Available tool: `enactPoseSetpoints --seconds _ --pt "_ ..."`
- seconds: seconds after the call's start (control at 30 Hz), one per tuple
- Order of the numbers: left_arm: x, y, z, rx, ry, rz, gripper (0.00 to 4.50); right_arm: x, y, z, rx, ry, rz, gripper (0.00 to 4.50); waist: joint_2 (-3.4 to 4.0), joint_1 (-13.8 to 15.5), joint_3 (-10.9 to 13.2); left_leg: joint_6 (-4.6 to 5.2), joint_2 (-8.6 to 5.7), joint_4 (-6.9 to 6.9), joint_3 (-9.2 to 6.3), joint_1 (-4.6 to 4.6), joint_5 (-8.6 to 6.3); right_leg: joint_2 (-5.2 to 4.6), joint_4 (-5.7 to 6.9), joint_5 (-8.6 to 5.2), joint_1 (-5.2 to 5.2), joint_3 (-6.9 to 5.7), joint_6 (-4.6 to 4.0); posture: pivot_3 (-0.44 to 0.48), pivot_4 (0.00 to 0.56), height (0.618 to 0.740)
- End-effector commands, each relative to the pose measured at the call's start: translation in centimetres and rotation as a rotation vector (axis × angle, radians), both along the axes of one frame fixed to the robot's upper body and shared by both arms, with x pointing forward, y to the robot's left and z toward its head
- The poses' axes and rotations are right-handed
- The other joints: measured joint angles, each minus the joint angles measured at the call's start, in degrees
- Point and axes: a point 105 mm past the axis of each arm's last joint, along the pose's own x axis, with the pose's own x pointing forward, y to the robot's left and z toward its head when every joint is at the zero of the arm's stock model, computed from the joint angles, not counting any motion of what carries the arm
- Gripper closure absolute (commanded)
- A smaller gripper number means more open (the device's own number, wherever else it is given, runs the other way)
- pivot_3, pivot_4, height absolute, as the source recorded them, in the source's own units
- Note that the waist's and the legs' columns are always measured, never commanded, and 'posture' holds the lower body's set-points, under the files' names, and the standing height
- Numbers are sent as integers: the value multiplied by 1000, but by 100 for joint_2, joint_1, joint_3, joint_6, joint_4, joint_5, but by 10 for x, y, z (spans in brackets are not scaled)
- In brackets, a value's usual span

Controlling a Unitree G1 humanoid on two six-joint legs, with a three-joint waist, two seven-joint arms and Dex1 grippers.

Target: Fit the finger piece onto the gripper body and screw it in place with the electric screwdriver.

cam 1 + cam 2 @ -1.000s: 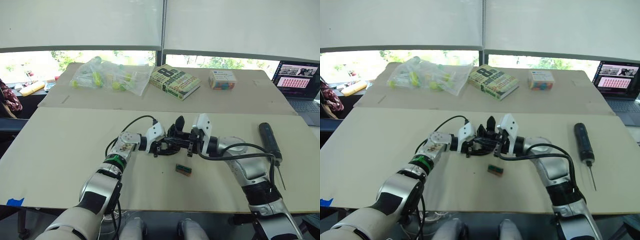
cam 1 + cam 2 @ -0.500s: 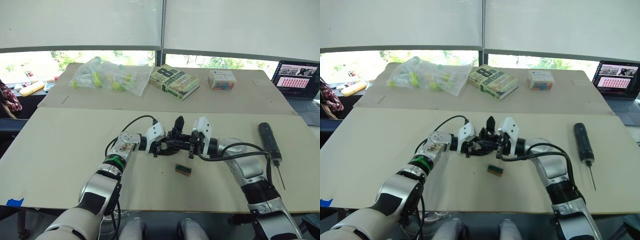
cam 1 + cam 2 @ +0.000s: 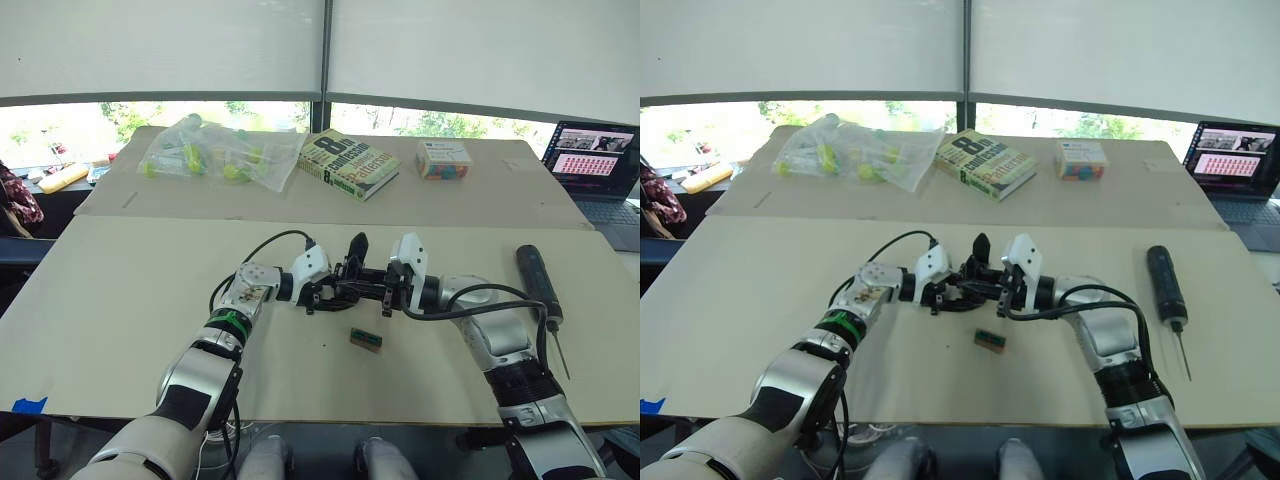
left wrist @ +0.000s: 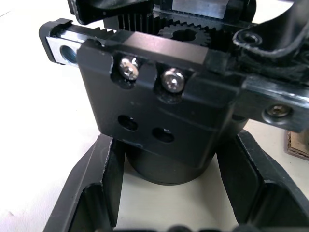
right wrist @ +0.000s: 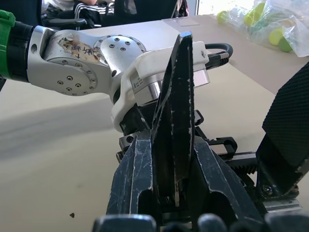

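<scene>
Partly hidden: gripper body (image 3: 348, 283).

The black mechanical gripper body (image 3: 348, 285), a block of toothed rails and screw-fastened plates on a round base, stands upright at the middle of the tan table, one pointed black finger rising from its top. The small black plastic finger piece (image 5: 175, 121), a scuffed wedge tapering to a point, stands upright just above the body's toothed rail. The thick black cylindrical electric screwdriver (image 3: 538, 283) lies flat well to the right, thin metal bit toward the near edge.
</scene>
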Motion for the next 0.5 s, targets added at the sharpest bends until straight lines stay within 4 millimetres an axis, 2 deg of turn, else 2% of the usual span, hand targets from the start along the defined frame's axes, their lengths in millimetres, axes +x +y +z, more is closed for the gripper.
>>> enactPoseSetpoints --seconds 0.03,0.33,0.5 --pt "-5 1 -4 16 15 -24 2213 -4 0 -8 -34 21 17 4118 0 0 0 0 0 0 0 0 0 0 0 0 0 0 0 0 150 740" --pt "-5 2 -5 19 23 -24 2213 -10 2 -18 -59 62 32 4118 1 -3 0 0 1 -1 0 3 0 0 1 0 2 0 0 0 150 740" --pt "-7 1 -6 18 27 -31 2213 -1 -5 -26 -78 91 -28 4118 1 -10 -1 0 1 -2 0 7 0 1 1 0 5 1 0 0 150 740"
